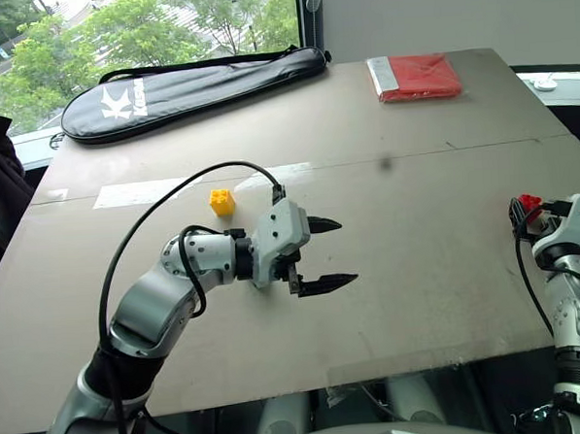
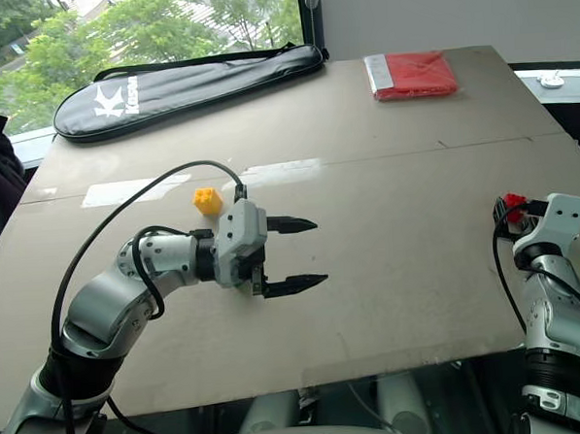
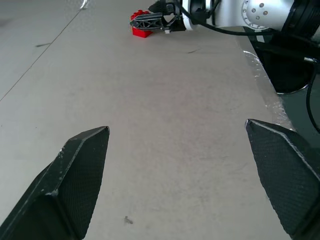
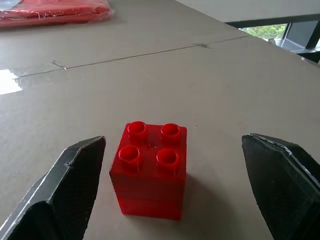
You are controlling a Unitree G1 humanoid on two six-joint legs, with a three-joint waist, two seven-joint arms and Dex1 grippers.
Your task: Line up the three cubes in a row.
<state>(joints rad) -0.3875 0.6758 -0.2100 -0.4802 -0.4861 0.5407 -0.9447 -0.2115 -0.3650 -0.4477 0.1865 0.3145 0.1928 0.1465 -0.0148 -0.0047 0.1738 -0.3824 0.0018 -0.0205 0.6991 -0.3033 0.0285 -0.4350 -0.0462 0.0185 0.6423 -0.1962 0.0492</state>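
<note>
The right gripper (image 4: 172, 187) is sitting wide open and empty, the red cube (image 4: 150, 172) between its jaws. The left gripper (image 1: 321, 254), also spread and empty, is hovering over the worktop (image 1: 426, 220), the yellow cube (image 1: 221, 201) at its ten o'clock. Light, rigid, probably slick plastic: pinch the flat sides.

Silver arms (image 1: 158, 302), black cables, black-fingered end effectors (image 1: 316, 254)

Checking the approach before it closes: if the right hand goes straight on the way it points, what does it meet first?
Most likely the red cube. It stands upright on the table, in line between the open fingers of the right hand, with nothing in front of it.
</note>
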